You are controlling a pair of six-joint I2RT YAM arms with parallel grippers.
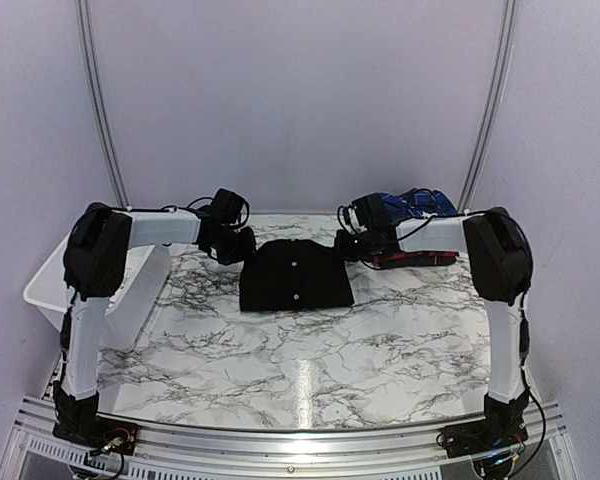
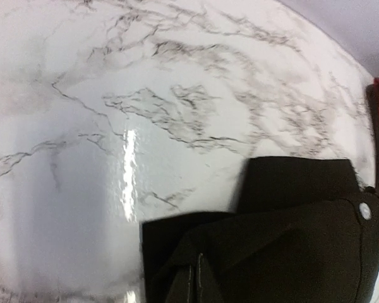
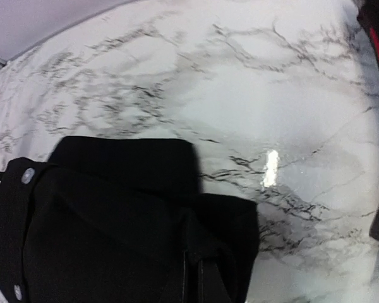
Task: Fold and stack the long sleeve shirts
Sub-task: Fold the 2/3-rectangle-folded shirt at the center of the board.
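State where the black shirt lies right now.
In the top view, the black shirt lies centrally near the far edge of the table, between the left gripper and right gripper, plaid shirts on its right.

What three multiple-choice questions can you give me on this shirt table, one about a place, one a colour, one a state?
1. The white basket sits where?
A) at the table's left edge
B) at its right edge
C) at its centre

2. The top shirt of the far-right stack is?
A) green
B) blue
C) yellow

3. The black shirt is?
A) hanging in the air
B) inside the basket
C) folded, resting on the table

Answers:
1 A, it shows at the left side.
2 B, its cloth is blue.
3 C, its sleeves are tucked in and it rests on the marble.
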